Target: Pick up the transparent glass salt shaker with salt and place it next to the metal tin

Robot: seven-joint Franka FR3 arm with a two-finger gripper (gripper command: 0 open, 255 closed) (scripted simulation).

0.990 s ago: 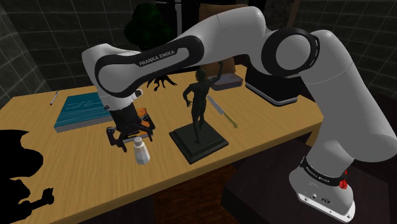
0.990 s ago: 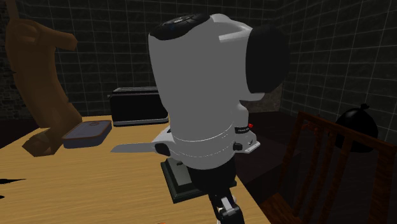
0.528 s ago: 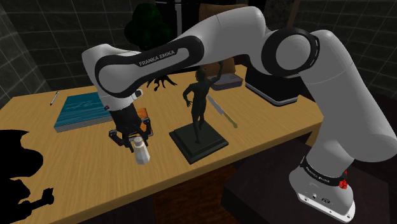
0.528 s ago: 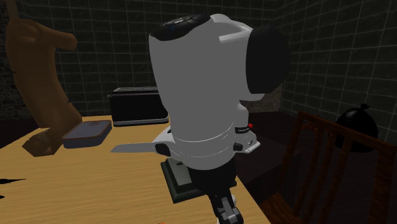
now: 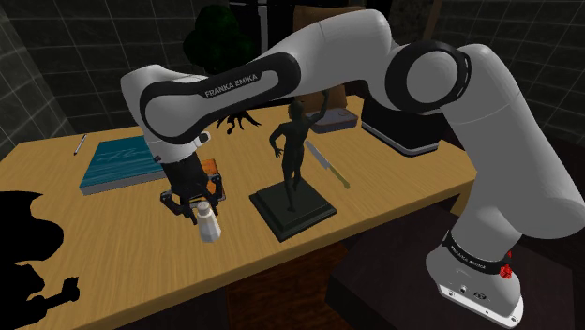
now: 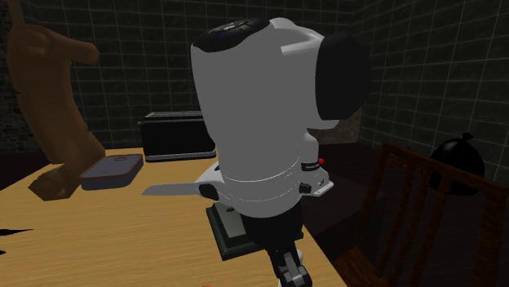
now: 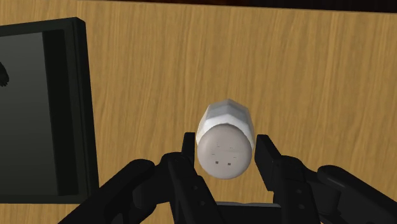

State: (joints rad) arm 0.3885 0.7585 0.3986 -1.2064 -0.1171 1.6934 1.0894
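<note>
Gripper (image 5: 200,212): points down at the wooden table (image 5: 112,246), near its front edge.
Jaws: closed onto the salt shaker (image 7: 224,143), one black finger against each side of its cap.
Salt shaker (image 5: 208,227): drawn white, standing on the table just beside the dark figurine's base (image 5: 291,208).
Metal tin (image 5: 339,119): at the table's back, well apart from the shaker.

Shaker (image 5: 208,226) on table (image 5: 112,239), statuette (image 5: 292,159) just beside
</note>
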